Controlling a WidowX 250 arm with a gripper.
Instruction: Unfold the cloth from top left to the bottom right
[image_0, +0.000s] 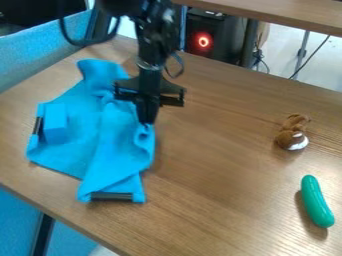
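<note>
1. I had the black arm (155, 37) coming in from the top of the camera view, with its gripper (146, 119) pointing down at the cloth's upper right side.
2. I could not tell from my camera how far open the gripper was, nor whether it had hold of any fabric; its lower end was right at the cloth, where the folds bunched up.
3. The bright blue cloth (83, 150) lay on the left part of the wooden table (220, 155), rumpled and partly folded. One corner reached up to the upper left of the gripper, and long creases ran down from there toward the near edge.
4. Along its right side, below the gripper, the cloth was gathered in a thick, uneven ridge.
5. On the cloth's left part I saw a flat-faced blue patch (56, 123), though I could not tell whether it was a block or a folded flap. Just beside it, at the cloth's left edge, stood a narrow dark strip (37, 125).
6. A black bar (111, 196) showed at the cloth's near end.
7. Well apart from the cloth, on the table's right side, a small brown and white plush toy (294, 132) lay above a green cucumber-shaped toy (316, 201).
</note>
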